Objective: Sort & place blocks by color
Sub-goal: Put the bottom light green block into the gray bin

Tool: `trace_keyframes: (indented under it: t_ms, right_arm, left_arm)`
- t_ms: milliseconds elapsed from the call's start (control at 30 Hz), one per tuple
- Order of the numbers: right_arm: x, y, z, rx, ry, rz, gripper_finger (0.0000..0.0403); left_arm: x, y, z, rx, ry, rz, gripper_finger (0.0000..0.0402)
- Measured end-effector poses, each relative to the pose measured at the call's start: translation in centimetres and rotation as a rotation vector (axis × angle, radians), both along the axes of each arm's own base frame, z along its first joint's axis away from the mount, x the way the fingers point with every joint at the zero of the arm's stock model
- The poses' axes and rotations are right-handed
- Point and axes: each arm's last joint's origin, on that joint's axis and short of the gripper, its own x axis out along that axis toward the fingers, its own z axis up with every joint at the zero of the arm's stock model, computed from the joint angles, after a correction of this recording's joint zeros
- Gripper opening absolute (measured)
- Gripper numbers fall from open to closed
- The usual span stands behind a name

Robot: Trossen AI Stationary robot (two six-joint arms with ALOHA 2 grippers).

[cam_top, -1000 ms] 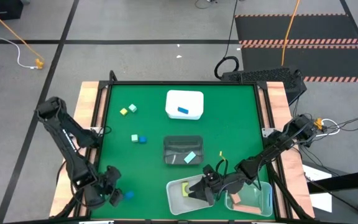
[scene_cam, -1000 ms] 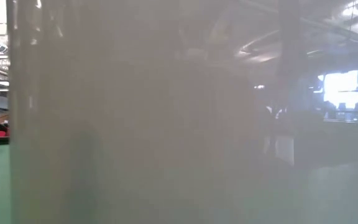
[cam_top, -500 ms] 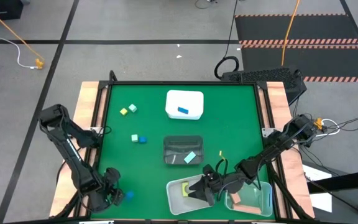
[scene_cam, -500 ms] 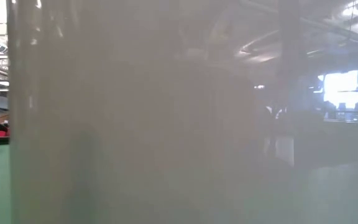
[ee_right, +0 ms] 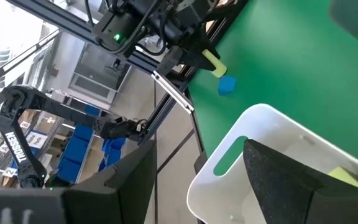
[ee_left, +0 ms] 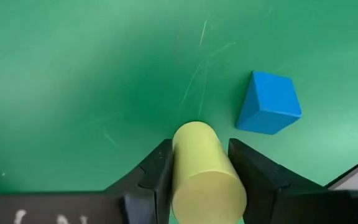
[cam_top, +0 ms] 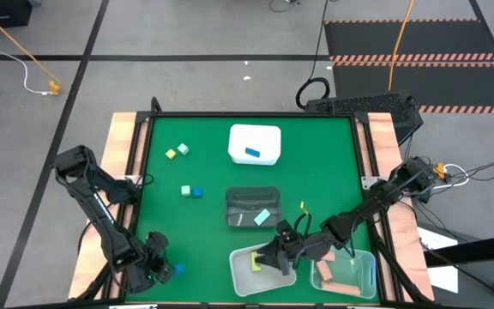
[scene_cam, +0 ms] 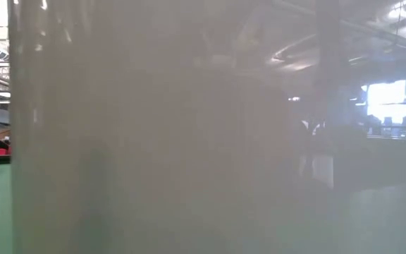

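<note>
A pale yellow cylinder block (ee_left: 207, 180) sits clamped in the left gripper (ee_left: 199, 163), just beside a blue cube (ee_left: 269, 103). Pickup looks done (lifting it to hand to the right gripper comes next). The right gripper (cam_top: 268, 258), fingers apart, hangs over the white tub.

The high view looks straight down on the whole green table (cam_top: 324, 172) from well above. The low view sits at table height, pressed against a pale translucent wall that fills it. The left wrist view looks close down on the mat, a blue block (ee_left: 268, 103) at 2 o'clock. The right wrist view faces across a white tub (ee_right: 229, 177) toward that same blue block (ee_right: 227, 85), shared by both.
</note>
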Motion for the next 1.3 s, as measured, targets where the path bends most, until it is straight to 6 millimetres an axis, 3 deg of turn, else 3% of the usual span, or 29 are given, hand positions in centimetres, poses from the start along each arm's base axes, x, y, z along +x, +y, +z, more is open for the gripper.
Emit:
trace_keyframes:
  t_ms: [167,367,767,900,1100,1200,1300]
  right_arm:
    - [0.4,-0.6,0.2,-0.018,-0.025,-0.017,0.0231]
    - [1.1,-1.5,1.8,-0.112,-0.2,-0.028,0.0231]
    - [1.3,-2.8,4.9,-0.357,-0.53,-0.154,0.0231]
    - [1.1,-2.9,5.7,-0.541,-0.625,-0.188,0.0231]
    - [0.8,-3.1,6.5,-0.952,-0.72,-0.265,0.0231]
    - [0.6,-3.2,6.9,-1.143,-0.75,-0.309,0.0231]
    - [0.6,-3.4,7.0,-1.284,-0.747,-0.331,0.0231]
  left_arm:
    - [0.2,0.5,1.0,0.002,-0.088,0.032,0.0127]
    - [1.1,2.1,3.6,0.024,-0.313,0.111,0.0127]
    - [5.3,5.1,10.7,0.199,-1.053,0.296,0.0127]
    - [7.1,5.6,13.6,0.239,-1.246,0.309,0.0127]
    - [8.9,6.8,17.2,0.23,-1.527,0.284,0.0127]
    - [9.6,7.5,17.7,0.197,-1.598,0.288,0.0127]
    - [10.8,7.9,16.9,0.172,-1.581,0.305,0.0127]
